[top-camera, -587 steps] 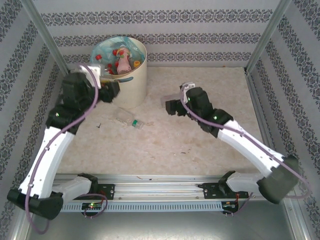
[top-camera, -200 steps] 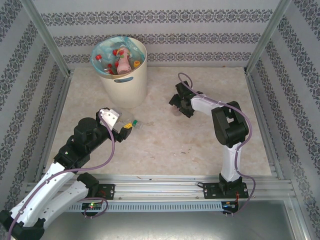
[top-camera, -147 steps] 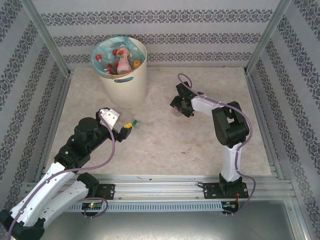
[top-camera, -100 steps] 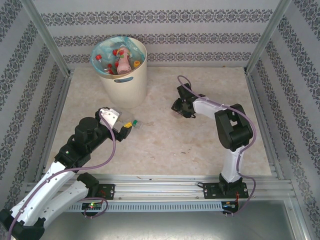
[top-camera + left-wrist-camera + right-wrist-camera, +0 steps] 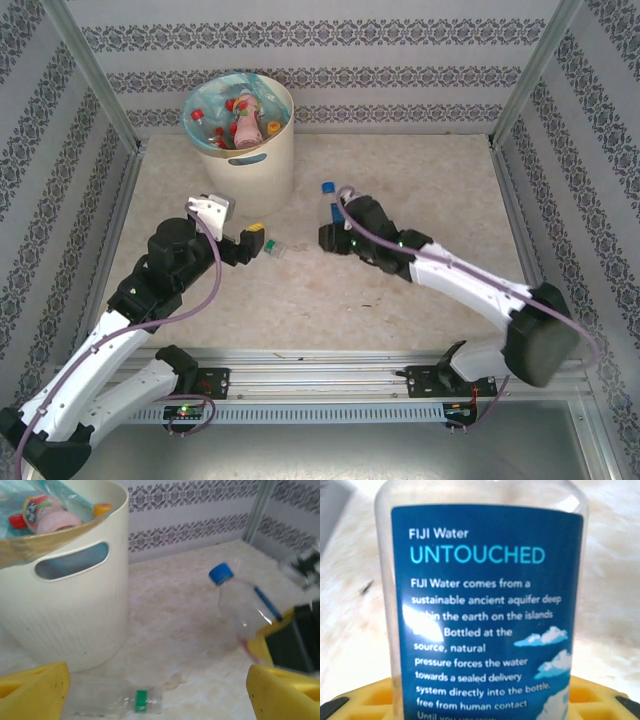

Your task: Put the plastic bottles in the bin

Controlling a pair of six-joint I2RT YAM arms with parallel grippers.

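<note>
Fiji bottle (image 5: 332, 204) grasped by right gripper (image 5: 339, 226); left gripper (image 5: 256, 238) released beside fallen bottle (image 5: 272, 247).

Bin (image 5: 75, 610): cut off at left and top edges.
Bottles in bin (image 5: 50, 517): part-hidden, labels unreadable.
Blue-capped bottle (image 5: 240, 605): blurred; base hidden behind a yellow finger (image 5: 261, 650).
Blue-capped bottle (image 5: 485, 605), right wrist view: cap and base out of frame; last label lines cut off.
Crushed green-capped bottle (image 5: 115, 700): one end behind left claw (image 5: 160, 690) finger.

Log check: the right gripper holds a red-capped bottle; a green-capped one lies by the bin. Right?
No: the left wrist view shows the held bottle has a blue cap. The right gripper holds it; the green-capped bottle lies by the bin.
</note>
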